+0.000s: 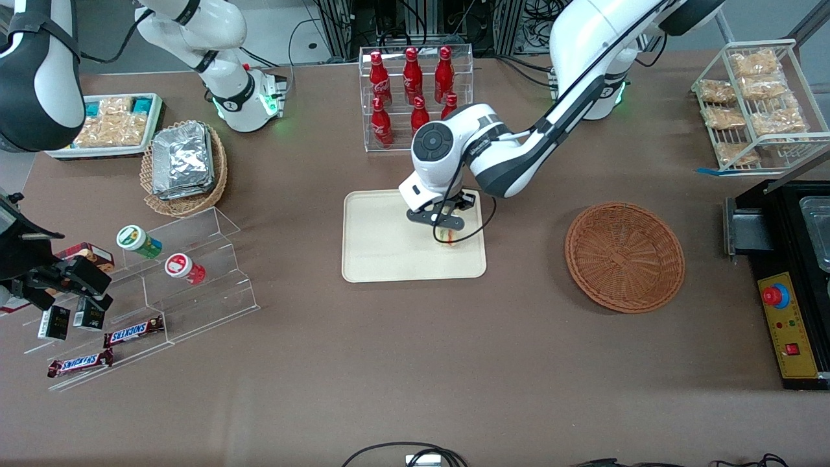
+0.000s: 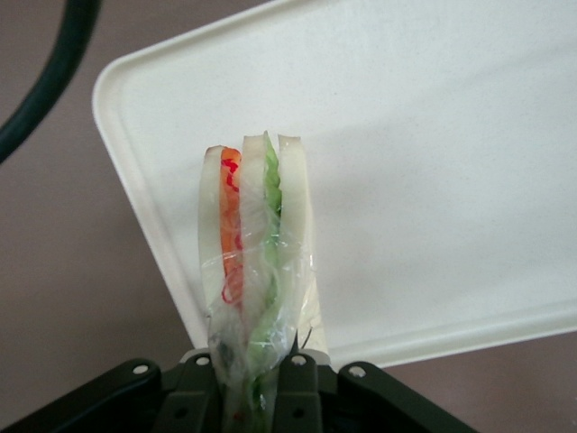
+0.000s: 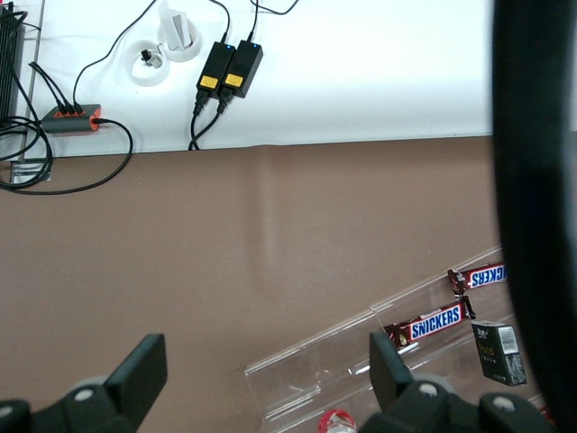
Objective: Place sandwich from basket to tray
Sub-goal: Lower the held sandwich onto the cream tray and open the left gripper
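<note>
front view shows the end effector [image 1: 446, 228] clamped on the sandwich [image 1: 445, 234] over the tray [image 1: 382, 253], at its edge nearest the basket [image 1: 624, 255], which sits apart on the desk [image 1: 415, 363].

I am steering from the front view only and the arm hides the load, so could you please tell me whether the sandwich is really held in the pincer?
Observer: Yes. The left wrist view shows the pincer shut on the wrapped sandwich, which stands up out of it.
Operator: Thank you. Is it over the tray?
Observer: Yes. In that view the sandwich hangs above the tray close to a rounded corner, right at the rim.
Operator: Did anything stay in the basket?
Observer: You can check that yourself: the basket is empty, lying toward the working arm's end of the table.
</note>
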Available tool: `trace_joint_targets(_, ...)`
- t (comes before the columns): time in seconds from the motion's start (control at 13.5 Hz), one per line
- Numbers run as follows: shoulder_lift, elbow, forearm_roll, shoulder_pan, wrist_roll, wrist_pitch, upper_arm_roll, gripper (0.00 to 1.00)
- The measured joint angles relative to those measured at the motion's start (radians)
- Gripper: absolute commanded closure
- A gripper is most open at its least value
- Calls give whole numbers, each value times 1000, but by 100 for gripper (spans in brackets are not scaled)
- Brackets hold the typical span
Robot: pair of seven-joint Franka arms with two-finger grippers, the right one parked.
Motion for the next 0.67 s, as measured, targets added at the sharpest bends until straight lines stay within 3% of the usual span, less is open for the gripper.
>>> trace_joint_targets(0.22,47,1,41,-17,-34,3,0,92)
trace_joint_targets(0.37,64,2,44,-25,-35,3,0,81)
trace_joint_targets(0.52,74,2,46,-30,-39,3,1,47)
trace_joint_targets(0.67,77,2,47,-32,-64,3,1,28)
